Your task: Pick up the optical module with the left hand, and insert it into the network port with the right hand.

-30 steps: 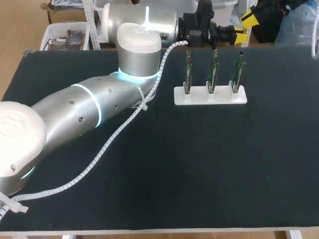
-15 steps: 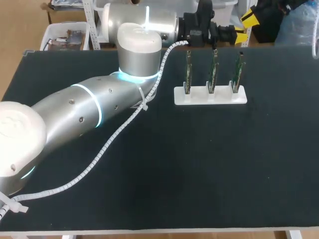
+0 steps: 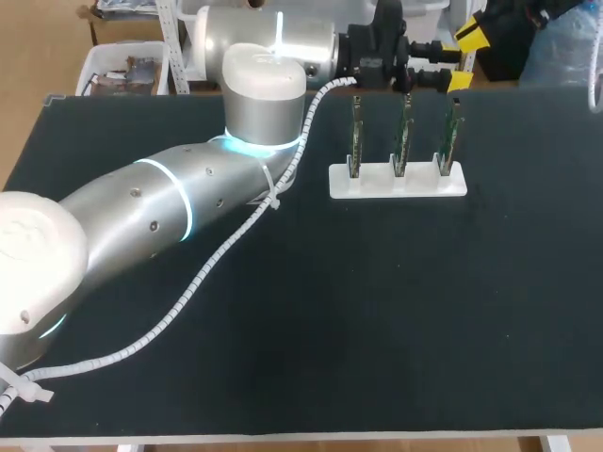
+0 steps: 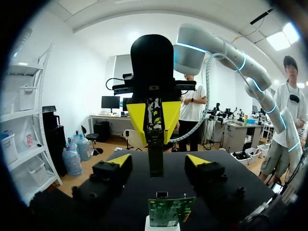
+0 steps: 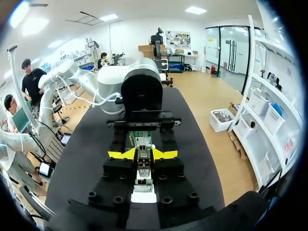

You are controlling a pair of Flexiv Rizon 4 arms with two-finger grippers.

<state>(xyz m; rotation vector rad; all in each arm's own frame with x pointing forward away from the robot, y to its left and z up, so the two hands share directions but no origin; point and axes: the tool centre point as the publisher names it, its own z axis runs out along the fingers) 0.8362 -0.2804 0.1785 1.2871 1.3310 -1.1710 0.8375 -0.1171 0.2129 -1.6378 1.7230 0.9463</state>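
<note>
Right claw point(image 4: 154, 125) grips optical module point(image 4: 155, 159), its arm cut off in head view | left claw point(image 4: 159, 161) wide | network port point(image 4: 162, 195) barely discernible | black worktop point(image 3: 377, 311)

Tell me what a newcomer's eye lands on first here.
The big silver left arm stretches across the left of the table to its far edge. Beside it, a white rack holds three upright green boards. In the left wrist view the right gripper faces the camera, jaws closed on a dark module.

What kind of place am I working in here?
Likely a robotics lab test bench: black matte table, white stand holding three upright green circuit boards, right gripper shut on a dark optical module.
</note>
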